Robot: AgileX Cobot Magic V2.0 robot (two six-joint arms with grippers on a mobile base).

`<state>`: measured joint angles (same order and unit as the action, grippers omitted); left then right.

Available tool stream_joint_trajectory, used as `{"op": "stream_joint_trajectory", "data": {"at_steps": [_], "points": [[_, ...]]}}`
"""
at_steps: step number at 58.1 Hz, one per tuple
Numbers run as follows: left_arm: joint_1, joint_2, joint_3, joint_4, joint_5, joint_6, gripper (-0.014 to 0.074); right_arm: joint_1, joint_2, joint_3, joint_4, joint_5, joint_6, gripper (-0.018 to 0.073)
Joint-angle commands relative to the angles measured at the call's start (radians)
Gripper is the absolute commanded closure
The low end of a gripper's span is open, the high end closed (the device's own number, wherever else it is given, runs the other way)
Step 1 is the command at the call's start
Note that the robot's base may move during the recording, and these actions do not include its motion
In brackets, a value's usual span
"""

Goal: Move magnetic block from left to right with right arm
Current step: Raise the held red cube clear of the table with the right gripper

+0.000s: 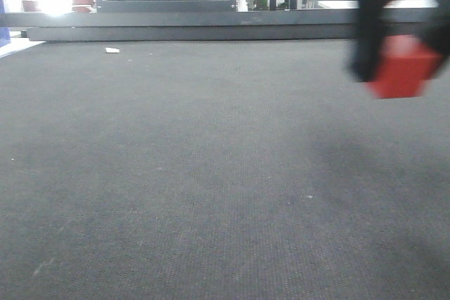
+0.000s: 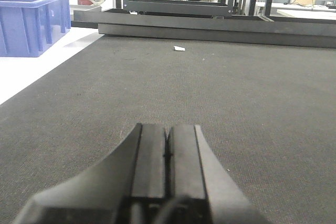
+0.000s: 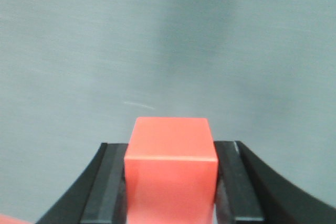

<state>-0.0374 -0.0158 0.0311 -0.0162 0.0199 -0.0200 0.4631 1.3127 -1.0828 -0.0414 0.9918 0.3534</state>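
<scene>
The magnetic block [image 1: 402, 68], a plain red cube, hangs above the dark mat at the upper right of the front view, blurred. My right gripper [image 1: 394, 61] is shut on it; one black finger [image 1: 367, 47] shows on the block's left side. In the right wrist view the block [image 3: 171, 166] sits squeezed between both black fingers [image 3: 110, 182], with blurred grey mat beyond, and my right gripper [image 3: 171, 148] holds it by two opposite faces. My left gripper [image 2: 168, 129] is held well above the mat, its jaws pressed together with nothing between them.
A dark textured mat [image 1: 211, 173] covers the table. A small white scrap [image 1: 112, 50] lies near the far edge. A black frame rail [image 1: 190, 26] runs along the back. A blue crate [image 2: 29, 22] stands off the mat at the far left.
</scene>
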Motion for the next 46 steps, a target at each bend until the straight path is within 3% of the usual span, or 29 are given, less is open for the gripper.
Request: {"op": "stream_joint_trajectory", "data": {"at_steps": [1,14,25,36,46], "points": [[-0.007,-0.007,0.010,-0.006,-0.083,-0.001,0.0713,-0.090,-0.146,0.075,-0.015,-0.121,-0.092,0.0179],[-0.007,-0.007,0.010,-0.006,-0.083,-0.001,0.0713,-0.308,-0.394,0.298,0.071,-0.372,-0.327,0.0179],[-0.007,-0.007,0.010,-0.006,-0.083,-0.001,0.0713,-0.366,-0.549,0.455,0.128,-0.621,-0.494,0.0179],[-0.007,-0.007,0.010,-0.006,-0.083,-0.001,0.0713,-0.365,-0.723,0.607,0.141,-0.829,-0.491,0.0179],[-0.007,-0.007,0.010,-0.006,-0.083,-0.001,0.0713,-0.365,-0.910,0.707,0.204,-0.879,-0.437,0.0179]]}}
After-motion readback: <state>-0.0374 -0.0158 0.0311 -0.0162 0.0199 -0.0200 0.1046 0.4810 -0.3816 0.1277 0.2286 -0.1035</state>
